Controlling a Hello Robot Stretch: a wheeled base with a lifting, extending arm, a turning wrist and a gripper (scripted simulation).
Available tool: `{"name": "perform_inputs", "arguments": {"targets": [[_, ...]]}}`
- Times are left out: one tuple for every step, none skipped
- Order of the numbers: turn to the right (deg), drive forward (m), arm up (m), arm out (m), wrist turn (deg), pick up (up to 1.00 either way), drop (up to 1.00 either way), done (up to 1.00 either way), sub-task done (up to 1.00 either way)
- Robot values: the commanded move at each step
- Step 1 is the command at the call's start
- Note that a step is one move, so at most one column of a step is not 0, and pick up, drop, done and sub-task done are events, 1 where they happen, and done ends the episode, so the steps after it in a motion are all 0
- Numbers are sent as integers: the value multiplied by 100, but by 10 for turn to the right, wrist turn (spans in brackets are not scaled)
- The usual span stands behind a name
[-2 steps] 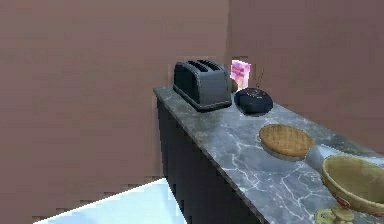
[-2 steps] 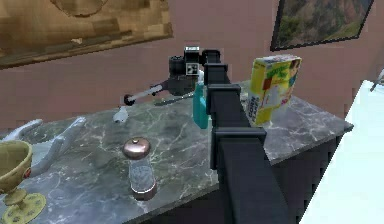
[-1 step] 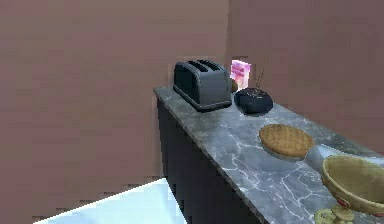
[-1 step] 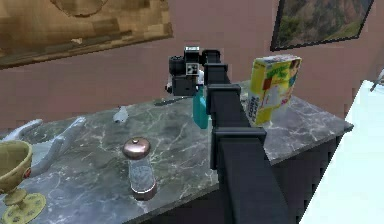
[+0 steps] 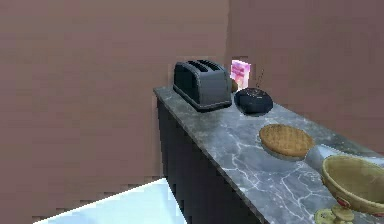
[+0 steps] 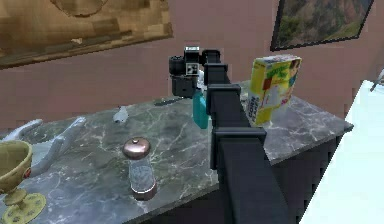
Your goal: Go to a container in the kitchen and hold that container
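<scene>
INSPECTION NOTES

1. My pincer (image 6: 180, 72): in the arm side view it sits at the far end of my arm (image 6: 245, 160), out over the back part of the marble counter (image 6: 90, 190), w/ mauve wall behind it. Finger gap: cannot tell. Load: cannot tell whether I have hold of anything, since the dark body hides the far end.

2. Container: a teal upright item (image 6: 201, 108), bottle-like, stands on the counter just beside the arm bar, on the bar's left in the arm side view and lower in the picture than the pincer. Touching or apart: cannot tell. Second candidate is a tan bowl (image 6: 10, 162) at the arm side view's left edge, well apart from the arm. A tan bowl also sits at the forward view's right edge (image 5: 352, 185).

3. Other objs, arm side view:
- Yellow-green box (image 6: 273, 88), upright, just right of the arm.
- Copper-domed item (image 6: 137, 149) and glassy item (image 6: 143, 182), both left of the arm, nearer the counter's front.
- Two framed pictures on the wall, upper left (image 6: 80, 25) and upper right (image 6: 320, 20).

4. Forward view:
- Dark toaster (image 5: 203, 83) at the counter's far end.
- Pink box (image 5: 241, 70) behind it, by the wall.
- Dark round obj (image 5: 255, 100) just right of the toaster.
- Brown flat disc (image 5: 287, 140) between that obj and the bowl.
</scene>
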Motion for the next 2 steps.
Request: {"name": "perform_inputs", "arguments": {"targets": [[0, 0, 0, 0, 0, 100, 0, 0, 0], [0, 0, 0, 0, 0, 0, 0, 100, 0]]}}
